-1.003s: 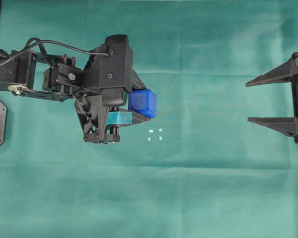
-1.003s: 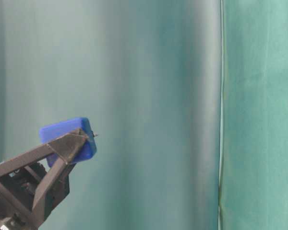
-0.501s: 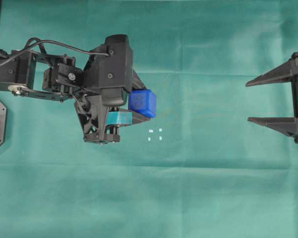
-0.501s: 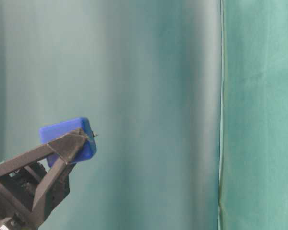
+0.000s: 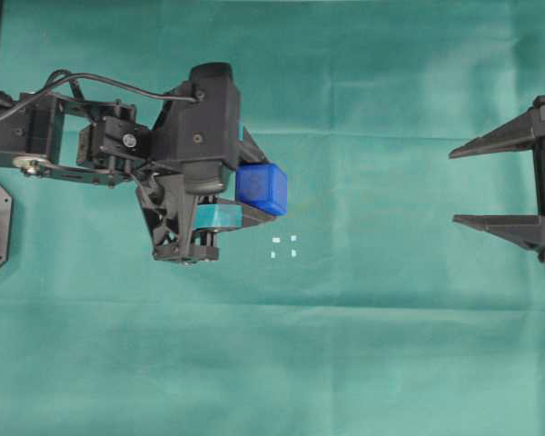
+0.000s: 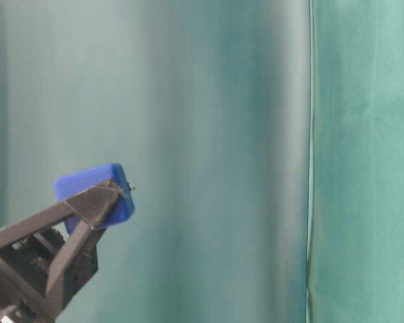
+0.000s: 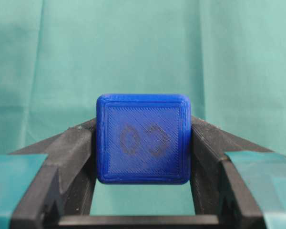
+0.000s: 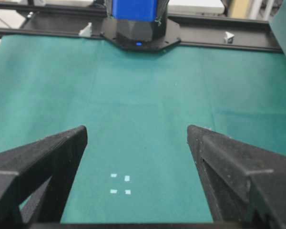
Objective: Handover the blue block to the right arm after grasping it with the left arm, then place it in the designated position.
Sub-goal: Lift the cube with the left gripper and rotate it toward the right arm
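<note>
The blue block point(image 5: 262, 188) point(image 7: 143, 138) point(image 6: 87, 182) hangs above the green cloth, pinched between the black teal-padded fingers of my left gripper point(image 5: 259, 189) point(image 7: 143, 143), which is shut on it. A faint dark mark shows on the face turned to the left wrist camera. The designated position point(image 5: 284, 246) point(image 8: 120, 184), four small white marks in a square, lies on the cloth just right of and below the block in the overhead view. My right gripper point(image 5: 454, 186) point(image 8: 137, 131) stands wide open at the far right with nothing between its fingers.
Green cloth point(image 5: 372, 345) covers the table and rises as a backdrop point(image 6: 222, 134) in the table-level view. The left arm's body point(image 5: 195, 145) and cable sit over the left part. A black frame rail point(image 8: 219, 40) runs along the far edge in the right wrist view.
The left arm has shifted very slightly, and the block with it. The right gripper has stayed where it was.
</note>
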